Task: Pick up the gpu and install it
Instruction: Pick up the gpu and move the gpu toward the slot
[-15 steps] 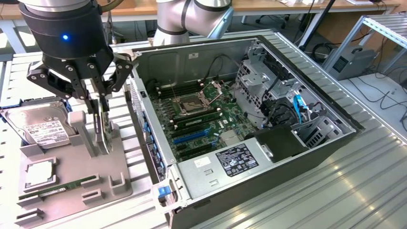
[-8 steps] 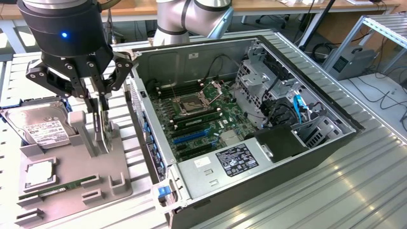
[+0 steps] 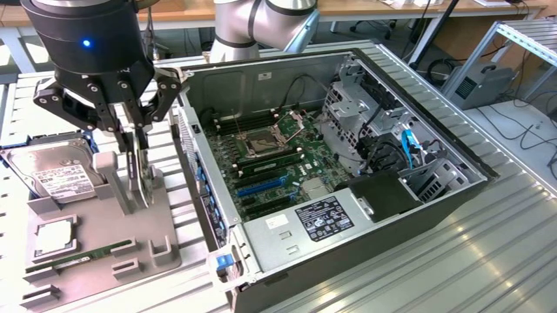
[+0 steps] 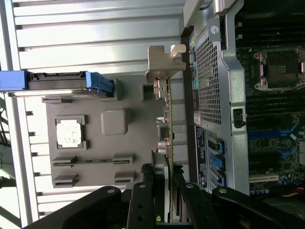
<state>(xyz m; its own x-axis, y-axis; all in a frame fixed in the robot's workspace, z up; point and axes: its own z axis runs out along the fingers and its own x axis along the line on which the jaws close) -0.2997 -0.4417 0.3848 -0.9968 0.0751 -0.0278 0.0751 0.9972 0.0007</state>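
Gpu point(image 4: 167, 112): you see it held on edge above the grey holder point(image 3: 96, 228), on the holder's side nearest the computer case point(image 3: 374, 231). Its long axis runs parallel to the case's perforated wall point(image 4: 209, 76), with the silver bracket at the end away from the gripper point(image 4: 168, 179). The gripper is closed on the card's other end, one finger on each face. Farther from the case, the holder carries a hard drive point(image 3: 52, 171), a processor chip point(image 3: 54, 238) and a RAM stick point(image 3: 83, 256). The case lies open on the bench point(image 3: 487, 261), motherboard point(image 3: 270, 156) exposed.
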